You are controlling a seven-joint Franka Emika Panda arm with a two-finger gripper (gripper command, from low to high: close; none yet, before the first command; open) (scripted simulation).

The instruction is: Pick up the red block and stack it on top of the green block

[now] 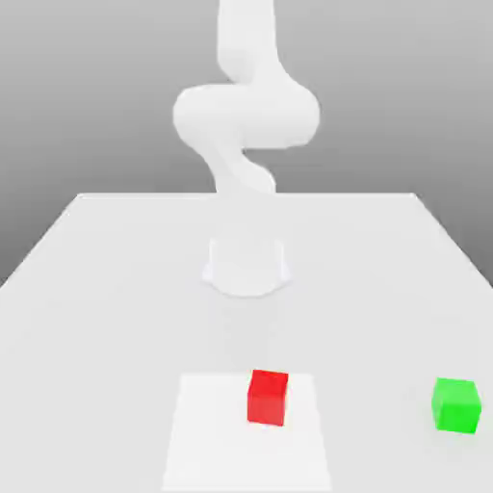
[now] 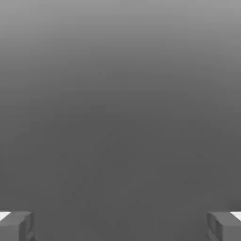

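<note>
The red block (image 1: 268, 397) sits on the white table (image 1: 96, 289), near its front edge and about the middle of the exterior view. The green block (image 1: 455, 404) rests on the table toward the exterior view's right, well apart from the red one. In the hand view my gripper (image 2: 120, 226) is open, its two grey fingertips (image 2: 16, 226) far apart with nothing between them, and only plain grey background lies beyond them. The white arm (image 1: 246, 116) rises from its base and runs upward out of the exterior view.
The arm's round base (image 1: 247, 267) stands at the table's centre, behind the blocks. A brighter white square patch (image 1: 212, 433) lies on the table under the red block.
</note>
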